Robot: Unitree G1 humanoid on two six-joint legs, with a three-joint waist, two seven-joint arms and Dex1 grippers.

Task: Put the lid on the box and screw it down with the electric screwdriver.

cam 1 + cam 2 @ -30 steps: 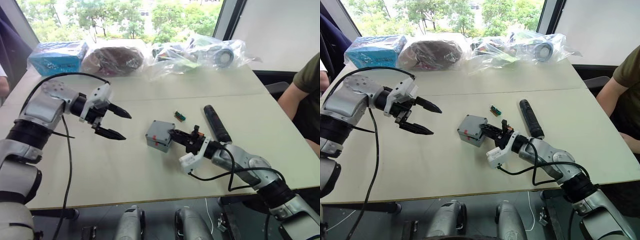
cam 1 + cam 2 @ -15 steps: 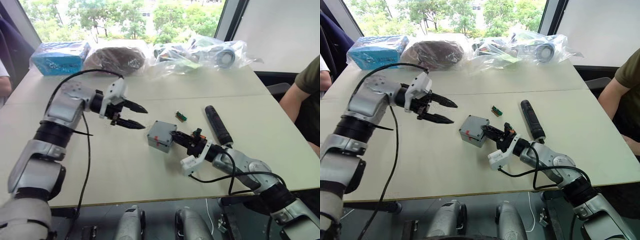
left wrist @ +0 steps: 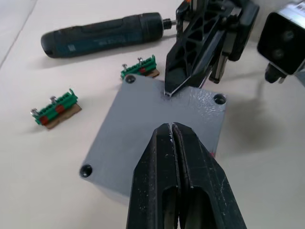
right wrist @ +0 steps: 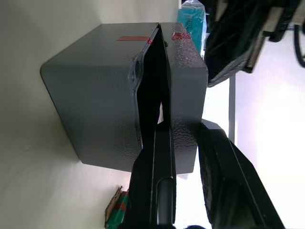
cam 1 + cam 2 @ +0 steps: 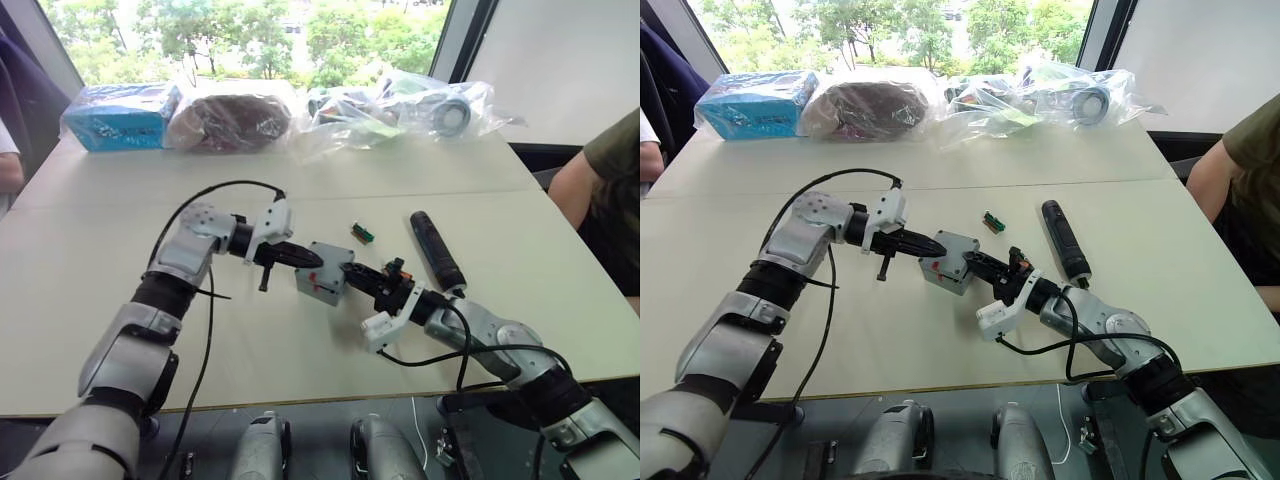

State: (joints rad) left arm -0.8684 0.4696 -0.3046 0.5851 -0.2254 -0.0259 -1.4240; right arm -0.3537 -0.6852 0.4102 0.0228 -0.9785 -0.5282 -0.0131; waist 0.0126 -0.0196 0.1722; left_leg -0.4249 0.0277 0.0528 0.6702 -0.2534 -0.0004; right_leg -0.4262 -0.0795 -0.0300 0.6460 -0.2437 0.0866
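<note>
The left end effector (image 5: 300, 256) has swung in from the side, fingers closed, steadying the lid (image 3: 157, 124) atop the box (image 4: 95, 90) mid-desk. The right end effector (image 5: 368, 274) pinches the lid's edge; the screwdriver (image 5: 434, 250) lies nearby.

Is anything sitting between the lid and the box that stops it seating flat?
Yes. One finger of the right gripper lies in the gap between the lid and the box, so that edge stands open. The shut left gripper is above the lid, not in the gap.
</note>
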